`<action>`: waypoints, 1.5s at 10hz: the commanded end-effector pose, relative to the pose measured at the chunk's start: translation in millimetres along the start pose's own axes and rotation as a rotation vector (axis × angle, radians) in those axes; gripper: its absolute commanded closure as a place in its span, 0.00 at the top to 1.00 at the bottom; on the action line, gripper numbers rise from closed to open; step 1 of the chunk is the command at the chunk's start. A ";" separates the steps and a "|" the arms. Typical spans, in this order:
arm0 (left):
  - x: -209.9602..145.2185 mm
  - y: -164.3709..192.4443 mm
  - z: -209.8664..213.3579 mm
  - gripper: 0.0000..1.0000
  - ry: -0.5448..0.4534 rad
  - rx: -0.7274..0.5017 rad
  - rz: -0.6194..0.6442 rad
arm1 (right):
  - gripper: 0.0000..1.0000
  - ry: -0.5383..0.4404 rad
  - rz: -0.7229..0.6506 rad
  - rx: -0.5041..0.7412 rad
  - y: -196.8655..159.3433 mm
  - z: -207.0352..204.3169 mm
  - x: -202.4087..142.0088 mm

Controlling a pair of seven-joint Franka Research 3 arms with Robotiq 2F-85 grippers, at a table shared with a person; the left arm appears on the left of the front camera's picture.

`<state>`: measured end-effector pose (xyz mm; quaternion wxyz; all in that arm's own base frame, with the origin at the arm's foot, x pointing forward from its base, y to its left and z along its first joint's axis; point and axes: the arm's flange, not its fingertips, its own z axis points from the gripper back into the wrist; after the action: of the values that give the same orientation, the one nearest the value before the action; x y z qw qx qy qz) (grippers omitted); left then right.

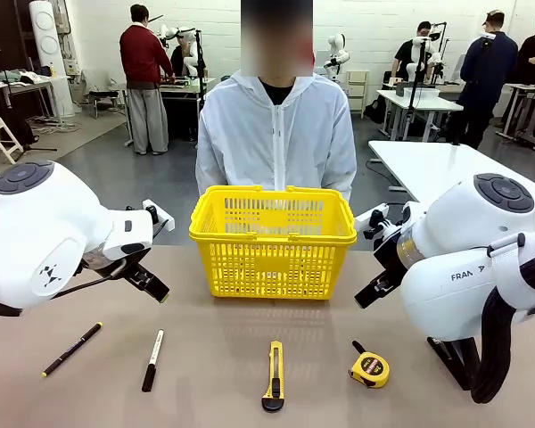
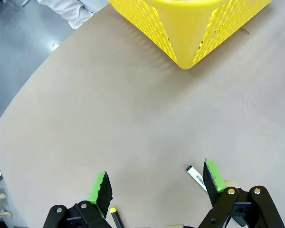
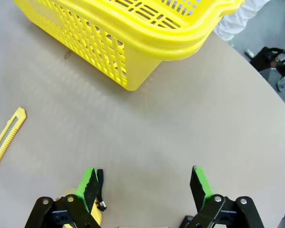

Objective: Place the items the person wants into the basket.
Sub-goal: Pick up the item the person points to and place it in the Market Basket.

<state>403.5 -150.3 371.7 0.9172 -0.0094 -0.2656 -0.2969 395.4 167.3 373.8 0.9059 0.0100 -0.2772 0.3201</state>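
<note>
The yellow lattice basket stands mid-table in front of the person in a white jacket. On the near side lie the white marker with a black cap and the yellow-and-black utility knife. My left gripper hovers open left of the basket, above the marker. In the left wrist view the open left gripper has the marker's white end by one finger. My right gripper hangs open right of the basket. The right wrist view shows the empty right gripper, the knife and the basket.
A thin black pen with a yellow tip lies at the near left. A round yellow tape measure sits at the near right, under my right gripper's finger. Other people and tables stand far behind.
</note>
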 end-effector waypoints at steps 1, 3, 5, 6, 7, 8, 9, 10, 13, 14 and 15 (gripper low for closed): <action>-0.1 0.2 0.0 1.00 0.000 0.000 0.000 | 1.00 0.000 0.000 0.000 -0.1 0.0 0.0; -0.1 0.2 0.0 1.00 0.000 0.000 0.000 | 1.00 0.000 0.000 0.000 -0.1 0.0 0.0; -0.1 0.2 0.0 1.00 0.000 0.000 0.000 | 1.00 0.000 0.000 0.000 -0.1 0.0 0.0; 0.0 0.0 0.0 1.00 0.000 0.000 0.000 | 1.00 0.000 0.000 0.000 -0.1 0.0 0.0; 4.2 4.7 25.9 1.00 -0.008 -0.013 -0.010 | 1.00 0.000 0.000 0.000 0.0 0.0 0.0; 15.3 14.1 61.9 1.00 0.007 0.003 -0.010 | 1.00 -0.033 -0.019 -0.059 -2.2 45.6 0.7; 31.1 22.9 97.7 1.00 0.010 0.019 -0.031 | 1.00 -0.027 -0.040 -0.096 -7.4 86.6 5.2; 53.1 34.6 132.2 1.00 -0.004 0.017 -0.022 | 1.00 0.000 -0.041 -0.126 -11.9 123.9 16.0; 98.4 37.7 212.6 1.00 -0.025 0.085 -0.067 | 1.00 -0.009 0.005 -0.177 -6.6 237.5 54.0; 103.6 36.9 230.2 1.00 -0.038 0.094 -0.068 | 1.00 -0.021 0.008 -0.190 -0.6 258.9 59.5; 105.6 37.9 238.4 1.00 -0.036 0.107 -0.067 | 1.00 -0.016 0.005 -0.210 3.9 267.8 62.3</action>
<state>377.3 -135.6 642.0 0.9006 0.0209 -0.3033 -0.3107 289.3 144.4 640.1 0.8948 -0.0680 -0.3249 0.2986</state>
